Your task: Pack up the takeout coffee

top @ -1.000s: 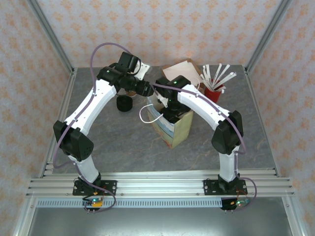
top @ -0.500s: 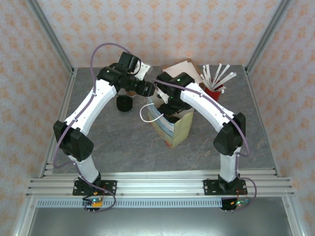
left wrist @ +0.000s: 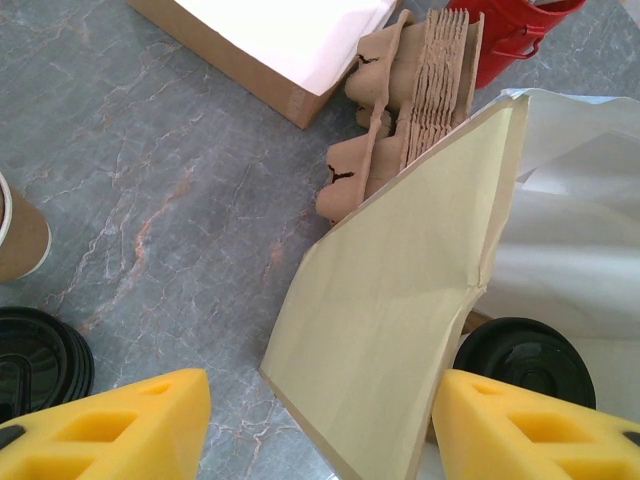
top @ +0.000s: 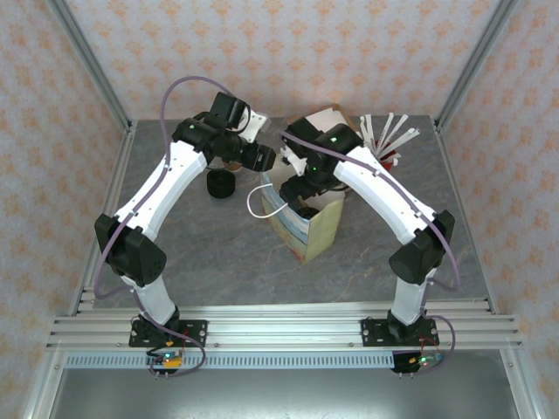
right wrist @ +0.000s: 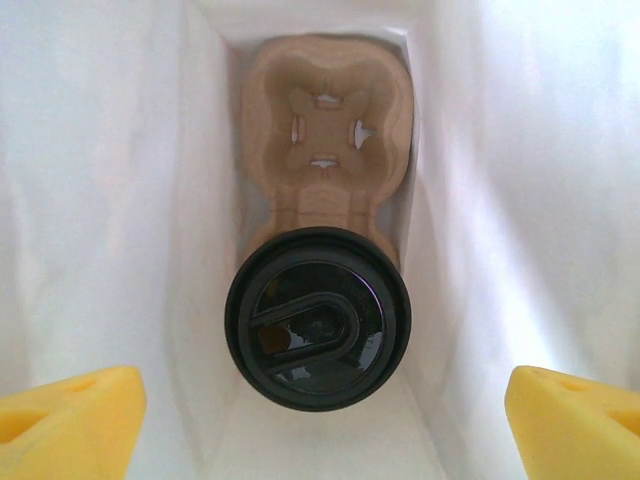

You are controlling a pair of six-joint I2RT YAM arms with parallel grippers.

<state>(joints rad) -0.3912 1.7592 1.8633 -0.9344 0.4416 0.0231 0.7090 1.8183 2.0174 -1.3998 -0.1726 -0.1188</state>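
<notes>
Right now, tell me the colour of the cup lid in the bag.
The lid is black; right wrist view shows it best.

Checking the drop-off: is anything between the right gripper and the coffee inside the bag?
Nothing visible: the open right gripper looks straight down on the takeout coffee, seated in the carrier inside the bag.

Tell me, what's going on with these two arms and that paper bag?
They are packing a takeout coffee. The lidded coffee cup sits in a cardboard cup holder at the bottom of the paper bag. The right tool hangs open above it, in the bag's mouth. The left tool is partly closed, one finger on each side of the bag's wall.
</notes>
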